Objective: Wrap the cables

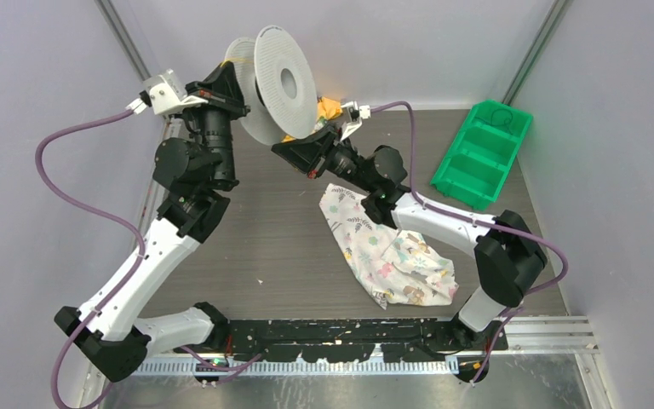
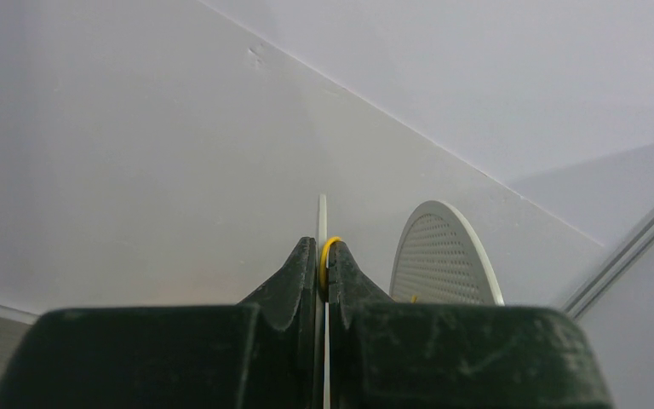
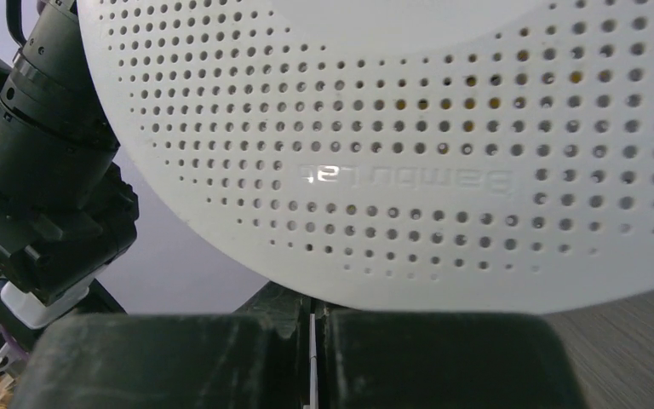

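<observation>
My left gripper (image 2: 324, 249) is clamped on the thin edge of the white spool's (image 1: 283, 85) rim, holding it upright and well above the tabletop (image 1: 264, 247). A loop of the yellow cables (image 2: 324, 262) is pinched between the same fingers. My right gripper (image 3: 312, 313) sits just under the spool's perforated near rim, narrowed to a slit, and I cannot tell whether it pinches anything.
</observation>
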Controlling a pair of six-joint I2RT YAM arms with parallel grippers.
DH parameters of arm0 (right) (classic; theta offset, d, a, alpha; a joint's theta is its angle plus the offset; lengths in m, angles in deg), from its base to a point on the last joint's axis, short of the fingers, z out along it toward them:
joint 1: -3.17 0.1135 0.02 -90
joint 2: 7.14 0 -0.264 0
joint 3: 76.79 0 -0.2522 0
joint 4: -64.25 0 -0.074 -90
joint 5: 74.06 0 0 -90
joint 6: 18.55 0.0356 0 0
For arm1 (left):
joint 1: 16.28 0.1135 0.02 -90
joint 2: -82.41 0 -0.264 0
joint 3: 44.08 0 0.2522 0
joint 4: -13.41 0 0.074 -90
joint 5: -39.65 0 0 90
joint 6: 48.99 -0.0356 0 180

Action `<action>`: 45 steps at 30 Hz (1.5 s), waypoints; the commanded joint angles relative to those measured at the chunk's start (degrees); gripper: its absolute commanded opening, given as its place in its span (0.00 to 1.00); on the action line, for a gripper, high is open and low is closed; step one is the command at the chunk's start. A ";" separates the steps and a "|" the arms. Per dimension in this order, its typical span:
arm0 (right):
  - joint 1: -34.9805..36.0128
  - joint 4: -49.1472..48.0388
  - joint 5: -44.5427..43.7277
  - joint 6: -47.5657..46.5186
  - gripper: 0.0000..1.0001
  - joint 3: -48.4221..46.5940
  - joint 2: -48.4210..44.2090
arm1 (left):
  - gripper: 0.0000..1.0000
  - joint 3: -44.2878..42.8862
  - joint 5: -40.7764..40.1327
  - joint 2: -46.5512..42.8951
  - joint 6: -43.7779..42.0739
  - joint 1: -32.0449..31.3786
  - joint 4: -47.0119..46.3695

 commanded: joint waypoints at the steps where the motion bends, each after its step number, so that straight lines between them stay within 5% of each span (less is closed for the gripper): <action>1: 1.84 1.03 -6.46 -0.29 0.01 -3.69 -2.76 | 0.01 0.40 -1.29 0.22 -0.07 -0.48 -6.01; 11: 2.94 16.33 -12.59 -5.24 0.01 -8.43 -5.04 | 0.00 1.23 0.42 3.64 -7.67 -2.18 -6.14; 23: 2.97 24.67 -13.78 -6.75 0.01 -11.73 -6.30 | 0.01 5.15 6.68 1.42 -7.08 -2.71 -3.37; 36: 2.94 28.23 -17.34 -8.34 0.01 -9.69 -9.46 | 0.01 13.85 18.21 -0.57 -10.79 -2.71 -16.84; 45: 2.96 41.30 -21.85 -9.20 0.01 -13.09 -10.38 | 0.01 16.37 25.08 -1.43 -11.81 -2.69 -21.02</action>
